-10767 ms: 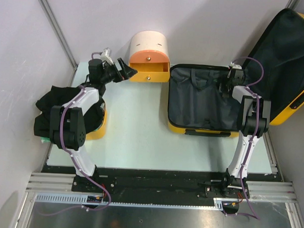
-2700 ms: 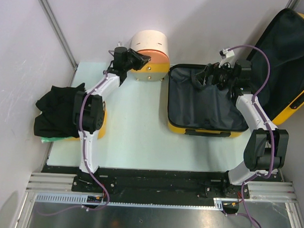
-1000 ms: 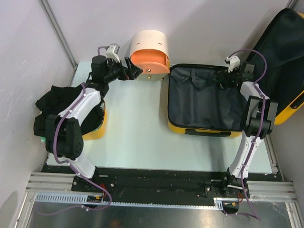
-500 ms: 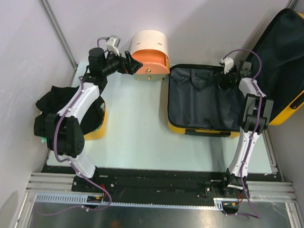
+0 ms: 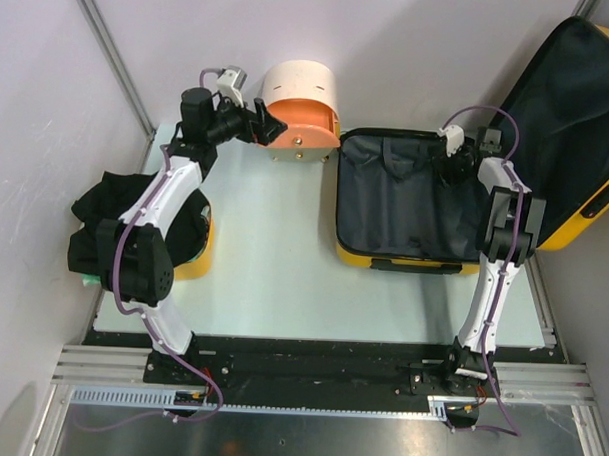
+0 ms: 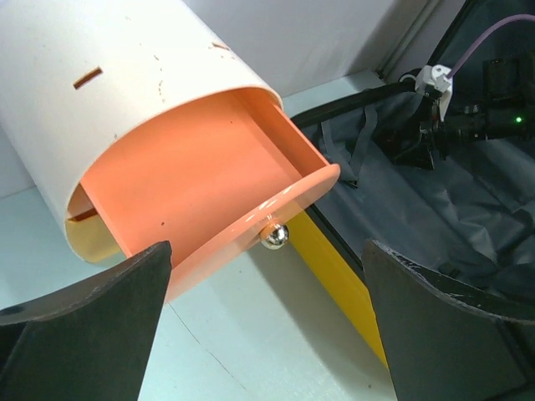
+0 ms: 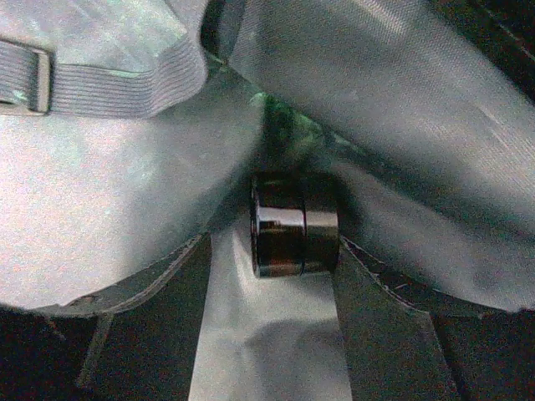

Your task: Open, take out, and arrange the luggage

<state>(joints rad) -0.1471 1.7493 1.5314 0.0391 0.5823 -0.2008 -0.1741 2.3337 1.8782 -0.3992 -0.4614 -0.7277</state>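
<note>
Leave the left gripper (image 5: 256,123), spread wide and empty at the orange drawer (image 6: 226,192), well apart from the suitcase (image 5: 349,254) lying open on the table's right. Work with the nearer right gripper (image 7: 272,244), down in the far right corner of the lining, jaws apart astride a small black cylinder (image 7: 292,224) straight ahead, not clamped.

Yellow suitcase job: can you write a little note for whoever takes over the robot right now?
Left fingers: open, facing the pulled-out, empty-looking orange drawer of the cream cylindrical container.
Right fingers: either side of a small glossy black cylinder down in the lining; grip uncertain.
Large yellow hard-shell suitcase: open on the table, lid propped up at right.
Done: opening. Left: lift the cylinder out and arrange it.
</note>
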